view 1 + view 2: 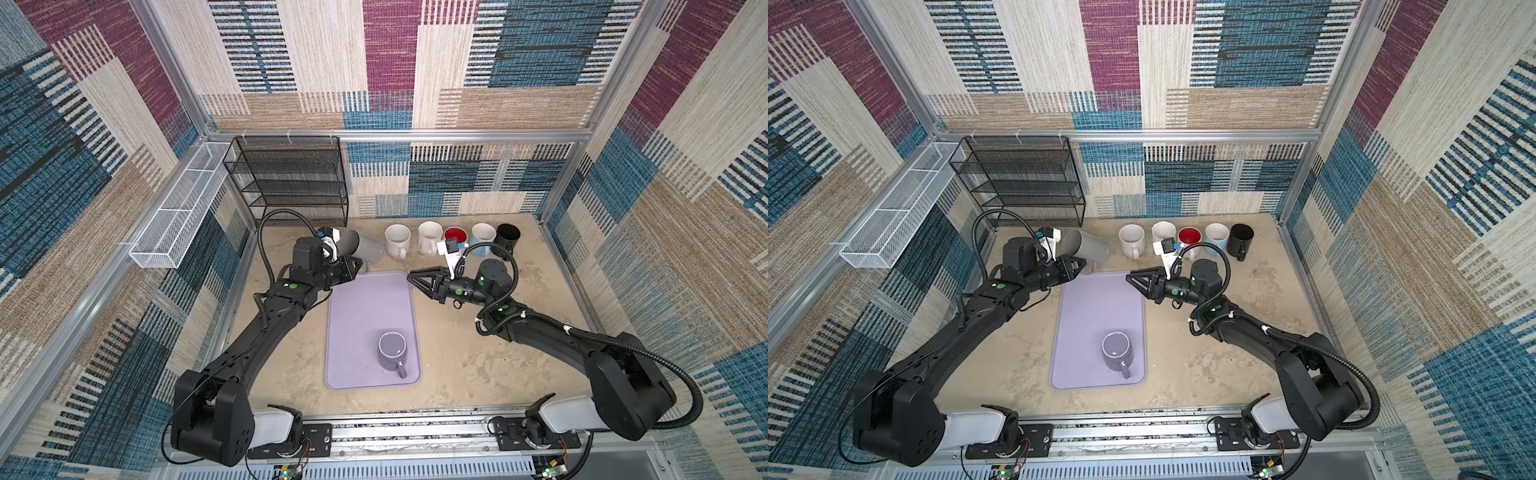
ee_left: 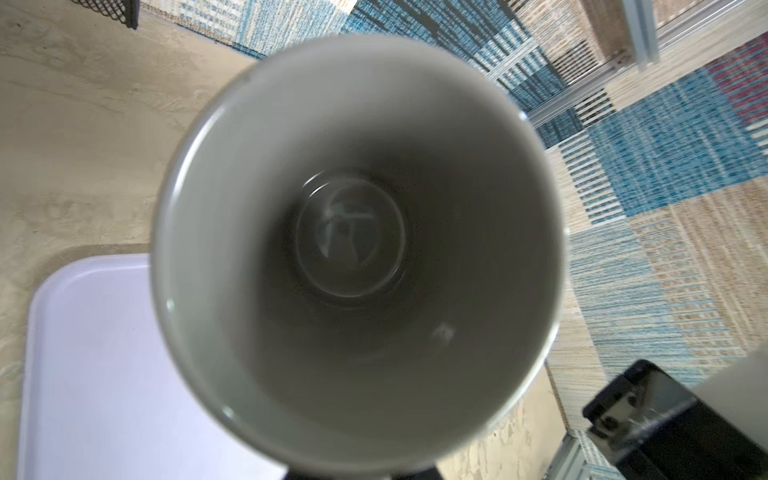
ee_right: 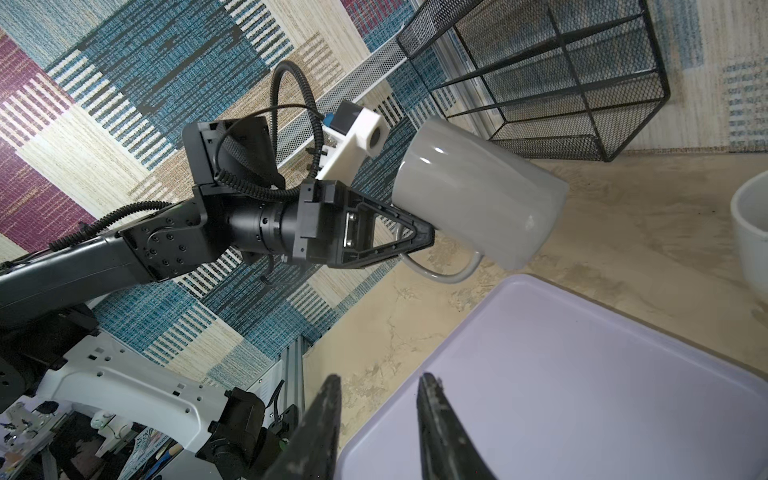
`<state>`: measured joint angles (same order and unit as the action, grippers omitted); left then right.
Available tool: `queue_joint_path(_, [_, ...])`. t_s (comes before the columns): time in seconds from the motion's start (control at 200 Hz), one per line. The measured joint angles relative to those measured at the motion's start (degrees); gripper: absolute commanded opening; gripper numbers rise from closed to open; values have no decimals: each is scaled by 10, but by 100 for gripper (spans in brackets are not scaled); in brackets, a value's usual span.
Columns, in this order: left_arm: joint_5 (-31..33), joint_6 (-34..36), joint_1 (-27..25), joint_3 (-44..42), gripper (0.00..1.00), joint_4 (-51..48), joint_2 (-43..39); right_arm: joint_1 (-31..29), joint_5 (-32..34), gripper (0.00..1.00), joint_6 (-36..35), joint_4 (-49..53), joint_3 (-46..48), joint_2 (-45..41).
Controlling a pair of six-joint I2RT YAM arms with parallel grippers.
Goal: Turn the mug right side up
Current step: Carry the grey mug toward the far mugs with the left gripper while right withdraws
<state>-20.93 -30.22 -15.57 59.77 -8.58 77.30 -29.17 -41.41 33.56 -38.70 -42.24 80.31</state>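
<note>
- The left gripper (image 3: pixel 428 239) is clamped tight on the handle of the grey mug (image 1: pixel 365 247), just off the 11 o'clock corner of the lilac tray (image 1: pixel 365 303) in both top views.
- The grey mug is held up, tipped nearly on its side, mouth toward 9 o'clock and facing the left wrist camera; its base is clear of the table.
- The right gripper (image 1: pixel 411 276) hovers at the tray's 1 o'clock corner, its jaws partly apart with nothing between them.
- A purple mug (image 1: pixel 391 351) stands upside down toward the tray's 5 o'clock corner.
- Five more mugs (image 1: pixel 430 237) line the back edge, from 12 to 2 o'clock.
</note>
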Motion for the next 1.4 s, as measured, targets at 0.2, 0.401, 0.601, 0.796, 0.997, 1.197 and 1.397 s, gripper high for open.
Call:
queue_joint_path(0.2, [54, 30, -15, 38, 0, -54, 38, 0, 1, 34, 0, 0, 4, -7])
queue_joint_path(0.401, [111, 73, -39, 95, 0, -110, 87, 0, 5, 34, 0, 0, 4, -7])
queue_joint_path(0.601, [166, 103, -54, 142, 0, -142, 137, 2, 9, 34, -1, 8, 9, -15])
queue_joint_path(0.796, [215, 109, -57, 167, 0, -158, 184, 3, 15, 34, -5, 18, 16, -30])
queue_joint_path(0.997, [241, 109, -61, 208, 0, -160, 233, 4, 16, 34, -7, 30, 18, -38])
queue_joint_path(1.197, [260, 109, -64, 262, 0, -162, 291, 7, 23, 34, -12, 42, 21, -50])
queue_joint_path(1.397, [285, 120, -68, 332, 0, -181, 349, 10, 24, 34, -21, 56, 21, -60])
